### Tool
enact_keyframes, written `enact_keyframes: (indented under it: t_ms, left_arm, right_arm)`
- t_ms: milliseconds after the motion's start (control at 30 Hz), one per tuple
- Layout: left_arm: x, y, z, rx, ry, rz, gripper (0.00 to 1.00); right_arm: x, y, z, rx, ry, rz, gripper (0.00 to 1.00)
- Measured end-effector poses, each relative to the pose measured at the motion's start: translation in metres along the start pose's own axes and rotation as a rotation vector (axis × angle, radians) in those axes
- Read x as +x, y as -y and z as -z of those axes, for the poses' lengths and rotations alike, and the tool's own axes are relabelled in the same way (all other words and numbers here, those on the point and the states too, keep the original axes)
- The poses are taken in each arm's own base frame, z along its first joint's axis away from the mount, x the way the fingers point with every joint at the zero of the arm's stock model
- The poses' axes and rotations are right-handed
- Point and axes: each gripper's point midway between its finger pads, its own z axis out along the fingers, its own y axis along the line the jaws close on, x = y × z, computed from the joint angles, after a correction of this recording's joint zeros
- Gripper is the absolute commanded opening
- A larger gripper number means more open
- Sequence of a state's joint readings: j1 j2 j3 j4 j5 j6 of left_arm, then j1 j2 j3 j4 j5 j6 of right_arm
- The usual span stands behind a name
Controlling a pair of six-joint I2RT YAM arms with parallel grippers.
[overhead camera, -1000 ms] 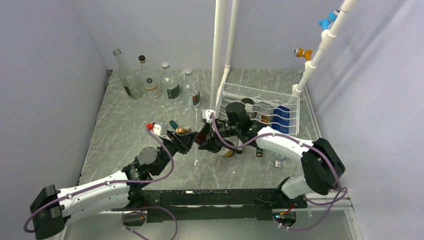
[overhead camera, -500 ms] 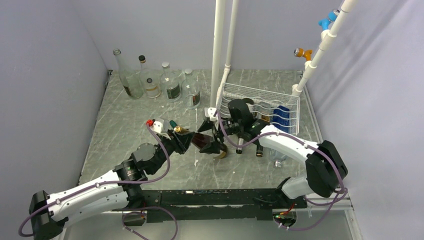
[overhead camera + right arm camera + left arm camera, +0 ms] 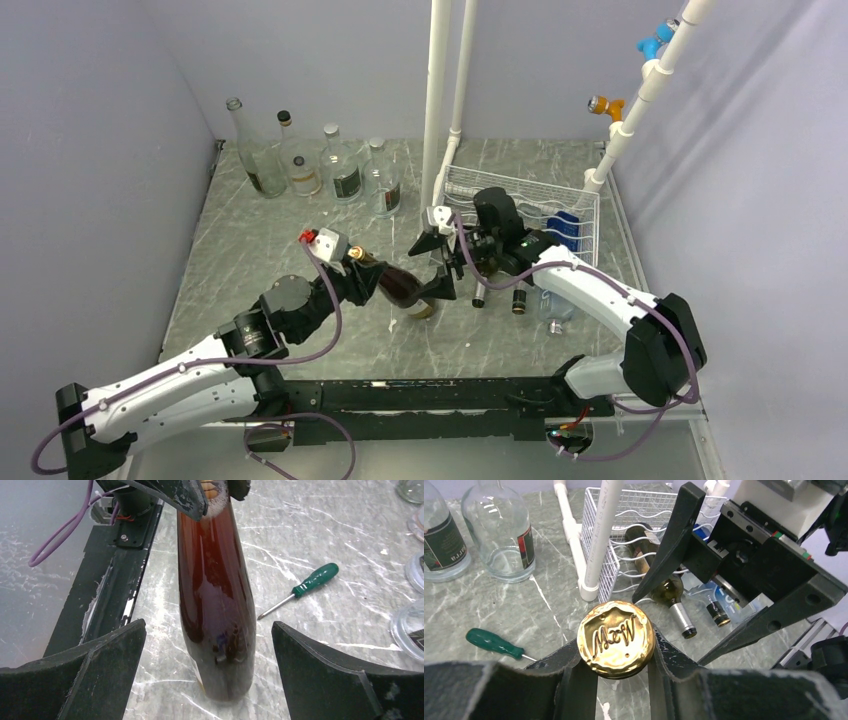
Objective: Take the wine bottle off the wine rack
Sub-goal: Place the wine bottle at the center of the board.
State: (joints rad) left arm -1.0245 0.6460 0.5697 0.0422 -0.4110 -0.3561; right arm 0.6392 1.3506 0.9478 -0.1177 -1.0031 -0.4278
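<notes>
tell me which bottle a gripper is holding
The dark brown glass wine bottle with a gold cap, clamped by the left gripper; the clear glass bottles stand free.

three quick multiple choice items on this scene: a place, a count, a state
1. Where is the green-handled screwdriver? A on the grey marble table B in a drawer C on a shelf
2. How many clear glass bottles stand at the back left? A two B four C six
3. How is the right gripper at the brown glass bottle? A shut on it B open, clear of it C shut above it
A, marble lies under it; B, four in a row; B, gaps show both sides.
</notes>
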Motion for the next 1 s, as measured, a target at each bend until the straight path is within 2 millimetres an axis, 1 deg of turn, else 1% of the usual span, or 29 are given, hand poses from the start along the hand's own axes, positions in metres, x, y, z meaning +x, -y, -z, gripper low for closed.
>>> enact_keyframes:
  t_ms: [200, 467, 733, 1000]
  left_arm:
    - [-0.006, 0.0, -0.002, 0.001, -0.039, -0.078, 0.0]
    - [-0.015, -0.012, -0.006, -0.014, -0.087, -0.152, 0.0]
    - [-0.016, -0.017, -0.011, -0.014, -0.156, -0.211, 0.0]
    - [-0.017, -0.022, -0.01, -0.018, -0.209, -0.246, 0.0]
  right_arm:
    - [-0.006, 0.002, 0.009, 0.013, 0.018, 0.009, 1.0]
    - [-0.007, 0.002, 0.009, 0.01, 0.021, 0.01, 1.0]
    - [-0.007, 0.002, 0.009, 0.01, 0.021, 0.01, 1.0]
    - [-0.007, 0.002, 0.01, 0.012, 0.021, 0.01, 1.0]
